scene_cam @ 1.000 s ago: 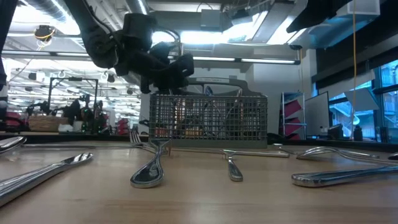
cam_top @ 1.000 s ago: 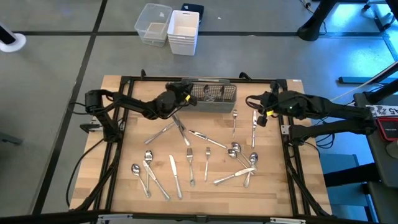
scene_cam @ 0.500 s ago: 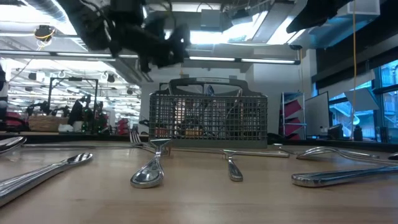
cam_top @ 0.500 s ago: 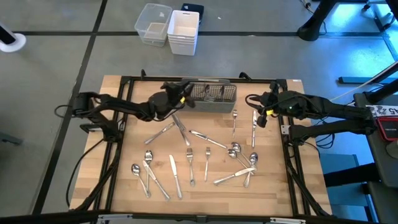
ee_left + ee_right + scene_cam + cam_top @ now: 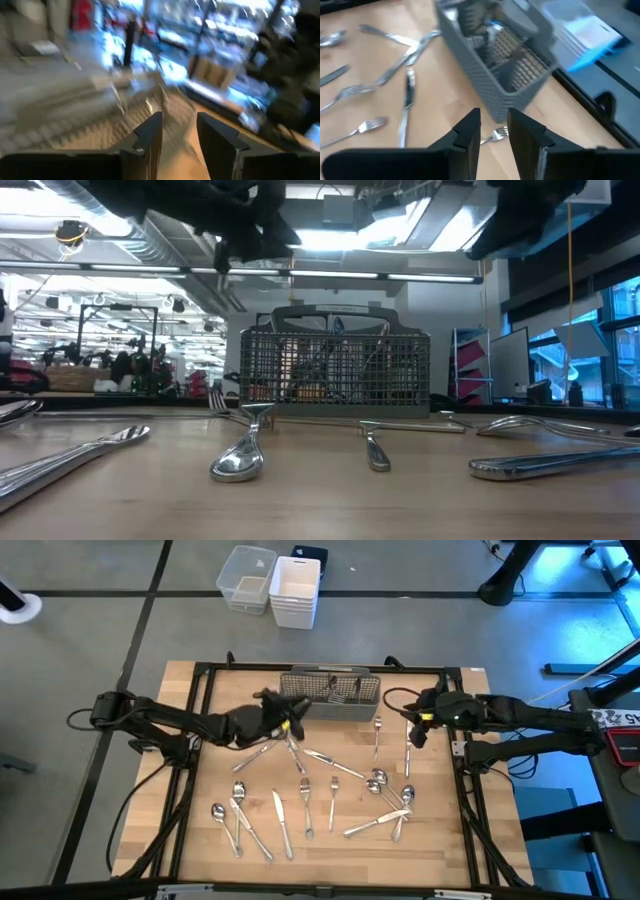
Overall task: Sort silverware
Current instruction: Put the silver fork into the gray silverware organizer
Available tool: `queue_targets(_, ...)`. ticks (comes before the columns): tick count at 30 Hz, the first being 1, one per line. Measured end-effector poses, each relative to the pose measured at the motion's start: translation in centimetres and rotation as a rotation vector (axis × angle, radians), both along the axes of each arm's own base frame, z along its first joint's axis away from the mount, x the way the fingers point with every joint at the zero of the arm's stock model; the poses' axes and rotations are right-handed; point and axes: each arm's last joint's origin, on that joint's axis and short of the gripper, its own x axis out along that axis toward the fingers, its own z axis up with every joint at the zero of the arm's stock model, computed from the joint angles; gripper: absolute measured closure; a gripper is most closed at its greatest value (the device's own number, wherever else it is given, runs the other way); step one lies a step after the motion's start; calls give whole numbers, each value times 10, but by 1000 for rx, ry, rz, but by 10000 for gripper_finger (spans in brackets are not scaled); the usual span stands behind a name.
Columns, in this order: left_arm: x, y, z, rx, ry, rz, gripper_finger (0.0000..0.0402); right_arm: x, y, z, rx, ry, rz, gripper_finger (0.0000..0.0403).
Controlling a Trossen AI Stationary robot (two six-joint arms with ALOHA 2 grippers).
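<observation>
- Wooden surface (image 5: pixel 200 840) fills the middle of the high view, with the grey mesh caddy (image 5: pixel 332 697) at its upper centre and a few pieces already standing in it.
- Your silverware (image 5: pixel 305 802) still lies loose across the centre and lower half of the frame: spoons at lower left, forks and a knife in the middle, a tangled cluster at lower right.
- Your left hand (image 5: pixel 287 723) sits just below the caddy's left end, over the crossed pieces there. In its wrist view the fingers (image 5: pixel 150 135) stand apart with nothing between them.
- Your right hand (image 5: pixel 415 730) hangs near the caddy's right end, beside a fork and a knife at right of centre. Its fingers (image 5: pixel 468 131) show a narrow gap and hold nothing.
- To do this pick well, I'd single out one piece from the crossed pair under the left hand, come down across its handle rather than along it, and close only once both fingers straddle it, so the neighbour is not dragged.
- Compared with a second ago, your left hand has pulled back from over the caddy's left end towards the lower left, the arm stretching out flatter, and its fingers have spread wider.
- Your right hand has barely shifted, and the loose pieces lie as before.
</observation>
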Motion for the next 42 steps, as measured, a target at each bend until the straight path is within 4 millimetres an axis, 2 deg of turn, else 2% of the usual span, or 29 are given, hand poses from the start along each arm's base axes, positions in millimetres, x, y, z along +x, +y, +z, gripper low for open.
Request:
queue_targets(5,-1,-20,-14,-118,77,-107,286,10,-5,-36,9,3,-203,304)
queue_targets(10,-3,-32,-19,-148,120,-140,286,25,-6,-71,99,-55,-325,304)
queue_targets(16,-4,-36,-22,-145,145,-152,286,49,-11,-106,161,-95,-401,304)
queue_targets(21,-4,-36,-22,-143,156,-151,286,64,-23,-135,202,-17,-504,304)
queue_targets(26,-5,-36,-23,-131,172,-153,286,73,-34,-163,339,68,-541,304)
queue_targets(32,-6,-35,-25,-128,191,-152,286,82,-42,-185,434,104,-541,304)
queue_targets(42,-7,-35,-29,-126,239,-149,286,90,-43,-200,437,106,-563,304)
